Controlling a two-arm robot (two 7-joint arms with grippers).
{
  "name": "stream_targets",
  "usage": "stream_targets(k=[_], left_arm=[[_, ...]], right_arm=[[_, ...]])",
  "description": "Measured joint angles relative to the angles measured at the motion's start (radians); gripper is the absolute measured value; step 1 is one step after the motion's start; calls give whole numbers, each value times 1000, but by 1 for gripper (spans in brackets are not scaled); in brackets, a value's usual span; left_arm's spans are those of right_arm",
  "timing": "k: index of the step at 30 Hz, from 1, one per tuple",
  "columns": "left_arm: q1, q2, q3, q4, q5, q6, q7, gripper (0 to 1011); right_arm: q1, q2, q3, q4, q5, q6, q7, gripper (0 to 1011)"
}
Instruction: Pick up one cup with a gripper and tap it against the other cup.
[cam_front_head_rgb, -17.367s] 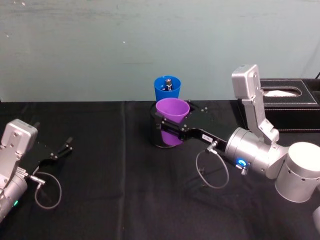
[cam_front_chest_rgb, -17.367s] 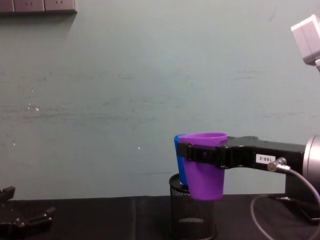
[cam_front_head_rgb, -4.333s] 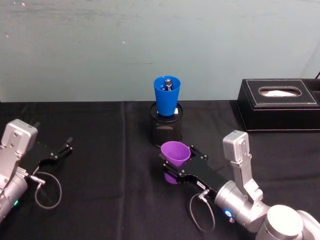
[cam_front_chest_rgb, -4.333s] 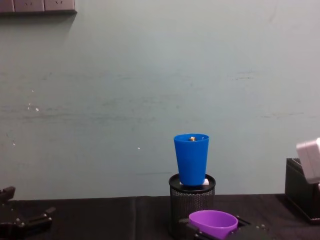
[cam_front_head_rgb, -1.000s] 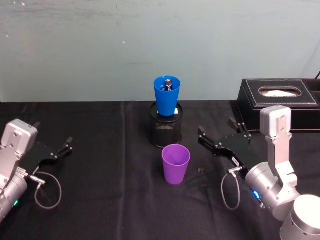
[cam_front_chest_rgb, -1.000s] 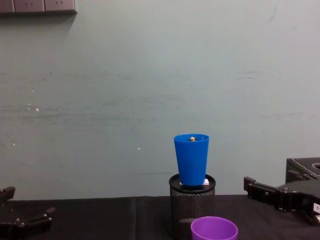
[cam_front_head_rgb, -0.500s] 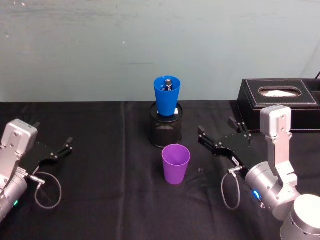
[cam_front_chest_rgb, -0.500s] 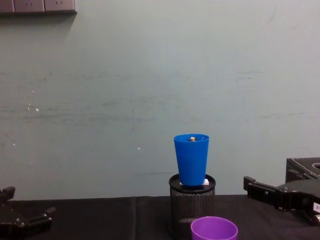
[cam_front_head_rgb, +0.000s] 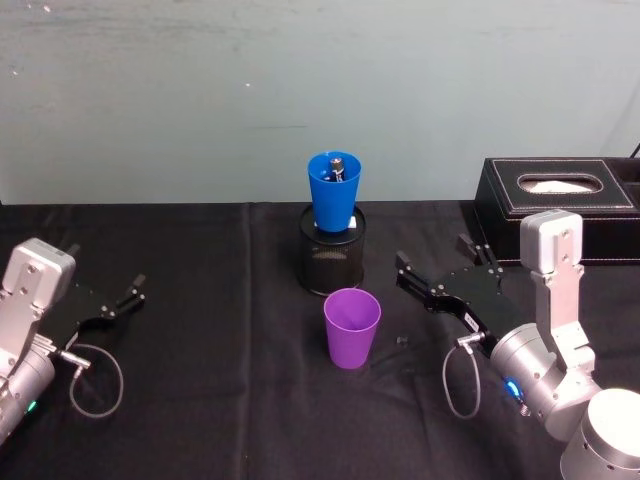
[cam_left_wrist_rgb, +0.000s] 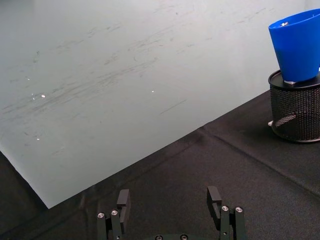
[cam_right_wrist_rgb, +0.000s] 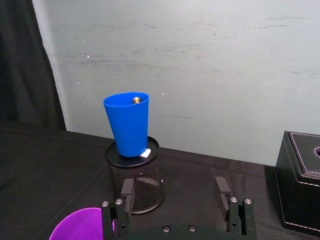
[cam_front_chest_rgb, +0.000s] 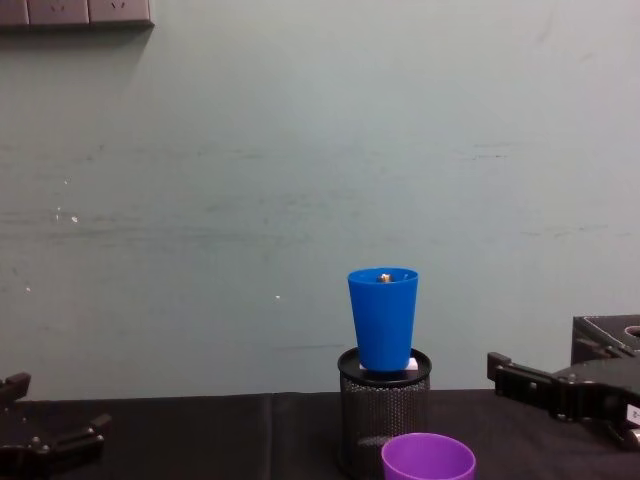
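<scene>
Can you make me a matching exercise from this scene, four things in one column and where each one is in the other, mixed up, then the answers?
Things:
1. purple cup
2. blue cup
3. right gripper
4. tissue box

Places:
A. standing on top of the black mesh pen holder
B. far right of the table, by the wall
C. upright on the black cloth, in front of the pen holder
D. open, to the right of the purple cup, apart from it

Pairs: 1-C, 2-A, 3-D, 4-B
</scene>
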Motion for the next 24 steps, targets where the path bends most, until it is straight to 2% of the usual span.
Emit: stream_targets(k=[24], left_arm=[[0,0,0,0,0,0,0,1000]], right_arm=[[0,0,0,0,0,0,0,1002]])
